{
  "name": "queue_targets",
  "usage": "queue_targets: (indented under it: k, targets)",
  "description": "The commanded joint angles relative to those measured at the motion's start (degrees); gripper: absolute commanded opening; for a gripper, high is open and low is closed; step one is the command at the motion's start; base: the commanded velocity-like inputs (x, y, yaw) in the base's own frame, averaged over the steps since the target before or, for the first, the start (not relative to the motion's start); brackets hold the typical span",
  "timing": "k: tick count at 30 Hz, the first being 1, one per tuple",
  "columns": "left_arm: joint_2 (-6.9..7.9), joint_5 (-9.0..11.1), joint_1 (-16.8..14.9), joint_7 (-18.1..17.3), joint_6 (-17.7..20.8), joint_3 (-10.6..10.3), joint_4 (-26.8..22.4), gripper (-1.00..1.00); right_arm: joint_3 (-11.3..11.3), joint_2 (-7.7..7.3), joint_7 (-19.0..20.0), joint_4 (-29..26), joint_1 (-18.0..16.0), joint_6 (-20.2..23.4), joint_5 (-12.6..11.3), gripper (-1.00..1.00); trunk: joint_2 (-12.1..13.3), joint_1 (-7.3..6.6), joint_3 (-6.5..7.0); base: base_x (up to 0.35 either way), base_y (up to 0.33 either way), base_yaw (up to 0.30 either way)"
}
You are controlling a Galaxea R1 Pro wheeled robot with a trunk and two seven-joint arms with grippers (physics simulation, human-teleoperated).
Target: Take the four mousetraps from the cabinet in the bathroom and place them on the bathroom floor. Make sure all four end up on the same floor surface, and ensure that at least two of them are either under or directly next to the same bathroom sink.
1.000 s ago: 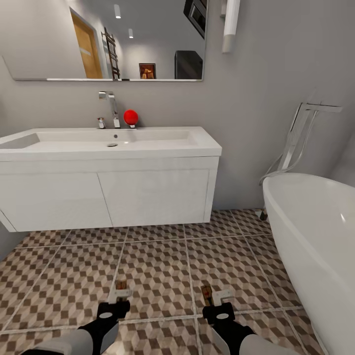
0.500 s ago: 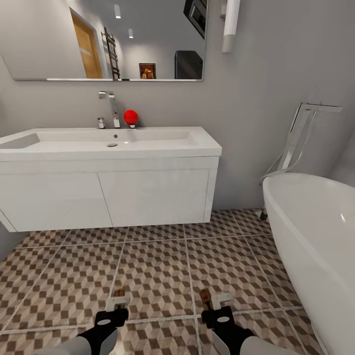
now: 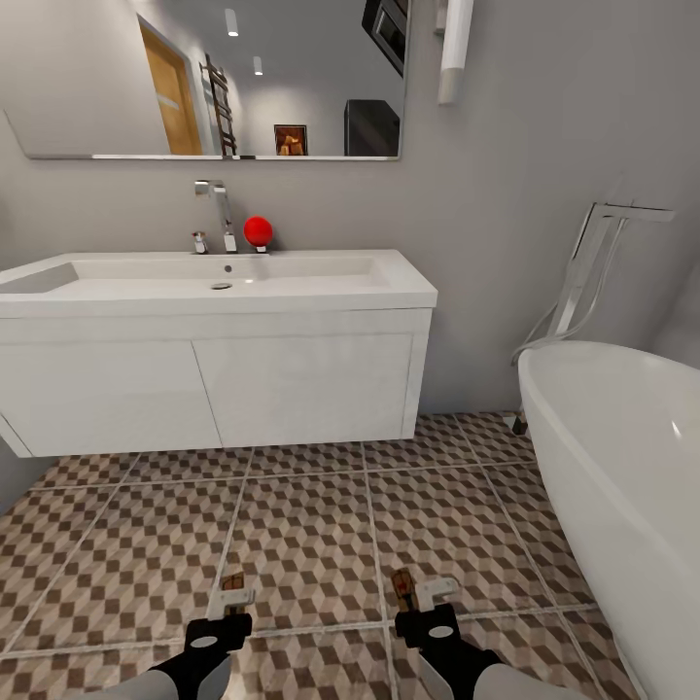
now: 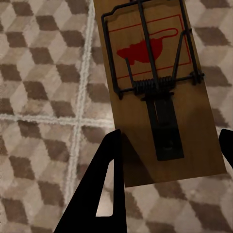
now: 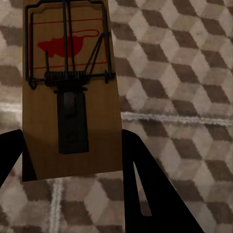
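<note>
Two traps held low over the cube-patterned brown, beige and white tiled floor (image 3: 311, 525)

A flat tan wooden mousetrap (image 4: 160, 97) is clamped between the left gripper (image 4: 167, 170) fingers; another tan mousetrap (image 5: 70, 92) is pinched in the right gripper (image 5: 73, 167).

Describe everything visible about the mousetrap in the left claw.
The mousetrap is a flat rectangular tan wooden board printed with a red mouse silhouette inside a red outline. A dark wire bar, a coiled spring across the middle and a black metal plate sit on top. The left claw grips its near end between black fingers, holding it above the bathroom floor.
</note>
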Motion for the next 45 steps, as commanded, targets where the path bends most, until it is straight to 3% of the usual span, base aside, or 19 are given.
queue_targets:
  k: [1, 7, 9, 14, 17, 21, 26, 32, 45]
  targets:
    - [-0.02, 0.57, -0.03, 0.21, -0.21, -0.50, 0.04, -1.00, 0.27, 0.02, -0.48, 0.08, -0.05, -0.10, 0.15, -1.00, -0.02, -0.01, -0.05, 0.000, 0.000, 0.000]
    - [-0.19, 0.39, -0.03, 0.27, 0.24, -0.37, -0.70, -1.00, 0.38, 0.02, -0.54, -0.80, -0.09, 0.24, 0.24, -1.00, -0.02, -0.01, -0.05, 0.000, 0.000, 0.000]
    - [-0.52, 0.42, -0.13, 0.06, 2.05, -0.49, -3.09, -1.00, 0.43, 0.02, -0.57, -2.02, -0.10, 0.87, 0.25, -1.00, -0.02, -0.01, -0.05, 0.000, 0.000, 0.000]
    - [-1.28, 0.60, -0.20, 0.34, 17.09, -0.39, -18.13, -1.00, 0.40, 0.02, -0.63, -9.29, -0.10, 6.89, 0.15, -1.00, -0.02, -0.01, -0.05, 0.000, 0.000, 0.000]
    - [-1.40, 0.62, -0.21, 0.40, 21.47, -0.22, -24.79, -1.00, 0.39, 0.02, -0.64, -11.60, -0.10, 8.54, 0.16, -1.00, -0.02, -0.01, -0.05, 0.000, 0.000, 0.000]
    - [-1.37, 0.56, -0.21, 0.37, 20.99, -0.42, -26.11, -1.00, 0.37, 0.02, -0.64, -12.25, -0.10, 8.86, 0.16, -1.00, -0.02, -0.01, -0.05, 0.134, 0.000, 0.000]
    - [-1.13, 0.66, -0.21, 0.38, 16.16, -0.59, -23.49, -1.00, 0.32, 0.02, -0.64, -12.48, -0.10, 8.87, 0.17, -1.00, -0.02, -0.01, -0.05, 0.297, 0.000, 0.000]
    - [-1.09, 0.58, -0.21, 0.41, 15.56, -0.52, -22.33, -1.00, 0.30, 0.02, -0.64, -12.49, -0.10, 8.68, 0.17, -1.00, -0.02, -0.01, -0.05, 0.250, 0.000, 0.000]
    - [-1.36, 0.82, -0.21, 0.69, 15.45, -0.28, -22.44, -1.00, 0.31, 0.02, -0.64, -12.49, -0.10, 8.60, 0.18, -1.00, -0.02, -0.01, -0.05, 0.012, 0.000, 0.000]
